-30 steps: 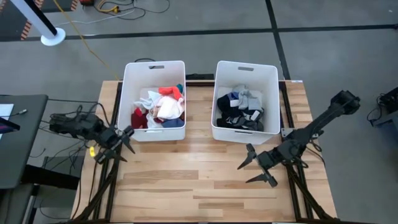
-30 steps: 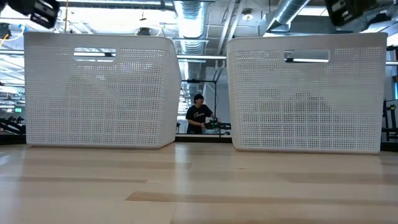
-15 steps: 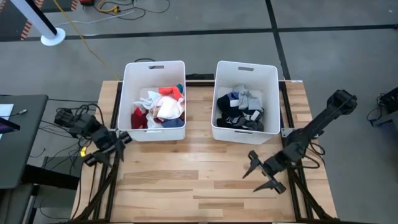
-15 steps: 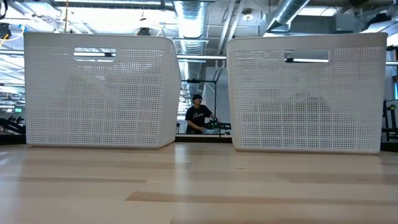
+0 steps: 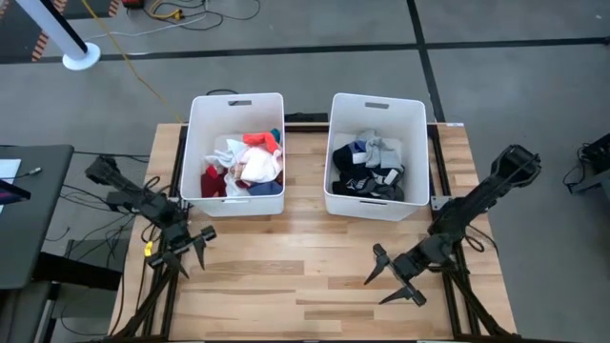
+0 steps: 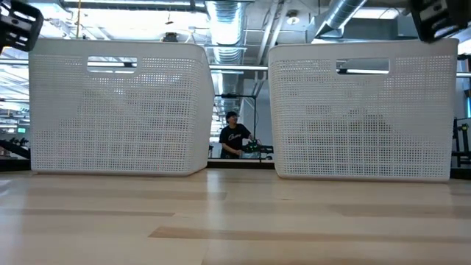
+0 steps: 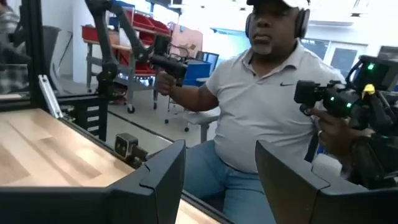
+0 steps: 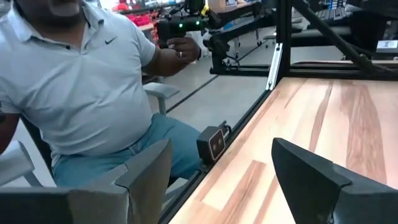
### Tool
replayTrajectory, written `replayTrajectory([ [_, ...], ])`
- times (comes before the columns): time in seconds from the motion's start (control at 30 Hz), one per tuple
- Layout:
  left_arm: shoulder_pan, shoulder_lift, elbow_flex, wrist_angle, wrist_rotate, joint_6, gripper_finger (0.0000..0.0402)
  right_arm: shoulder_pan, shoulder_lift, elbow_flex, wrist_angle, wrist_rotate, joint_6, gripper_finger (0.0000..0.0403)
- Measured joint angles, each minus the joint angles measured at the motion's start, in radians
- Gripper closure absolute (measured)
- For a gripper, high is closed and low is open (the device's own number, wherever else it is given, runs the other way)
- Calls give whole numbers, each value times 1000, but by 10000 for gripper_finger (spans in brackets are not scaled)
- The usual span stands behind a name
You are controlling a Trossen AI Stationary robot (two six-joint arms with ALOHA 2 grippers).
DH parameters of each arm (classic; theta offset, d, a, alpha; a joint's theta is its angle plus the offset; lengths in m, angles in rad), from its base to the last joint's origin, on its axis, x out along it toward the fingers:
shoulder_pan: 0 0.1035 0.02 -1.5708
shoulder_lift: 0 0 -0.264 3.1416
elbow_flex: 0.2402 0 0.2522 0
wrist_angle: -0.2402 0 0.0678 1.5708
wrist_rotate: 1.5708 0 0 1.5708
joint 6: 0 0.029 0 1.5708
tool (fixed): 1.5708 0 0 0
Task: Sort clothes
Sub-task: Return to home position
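The clothes lie in two white bins. Pink, white, maroon and teal pieces (image 5: 246, 164) fill the left bin (image 5: 195, 143). Grey, black and navy pieces (image 5: 372, 170) fill the right bin (image 5: 415, 143). My left gripper (image 5: 191, 248) hovers open over the table's left edge, in front of the left bin, with nothing between its fingers (image 7: 221, 186). My right gripper (image 5: 389, 279) hovers open over the near right part of the table, in front of the right bin, also holding nothing (image 8: 221, 180). Both point toward the table's near side.
Bare wooden tabletop (image 5: 286, 276) stretches in front of the bins. A person in a grey shirt (image 7: 273, 106) sits just past the table's near edge, holding controller handles. In the low view the bins' perforated walls (image 6: 118, 110) stand side by side, with another person (image 6: 235, 136) far behind.
Both grippers have sunk and moved toward the table's near edge, away from the bins. The left one has also tipped. Both stay open. The clothes have not moved.
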Motion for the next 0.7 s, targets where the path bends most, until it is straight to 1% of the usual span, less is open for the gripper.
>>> replayTrajectory([
  [0.07, -9, 0, -15, 35, -5, 2, 214, -3, 9, -48, 82, 5, 10, 113],
  [0.13, -18, -1, -20, 34, -28, 13, 214, -8, 17, -110, 186, 11, 12, 113],
  [0.23, -28, 0, -22, -2, -66, 28, 214, -9, 45, -204, 358, 49, 7, 113],
  [0.33, -30, -1, -23, -18, -95, 55, 214, -16, 85, -275, 480, 66, -3, 113],
  [0.47, -30, -1, -24, -85, -151, 78, 215, -44, 151, -338, 572, 82, 20, 113],
  [0.6, -30, 0, -25, -147, -217, 92, 225, -68, 215, -340, 594, 82, 8, 113],
  [0.7, -30, 0, -25, -145, -222, 107, 235, -96, 256, -340, 600, 82, 15, 113],
])
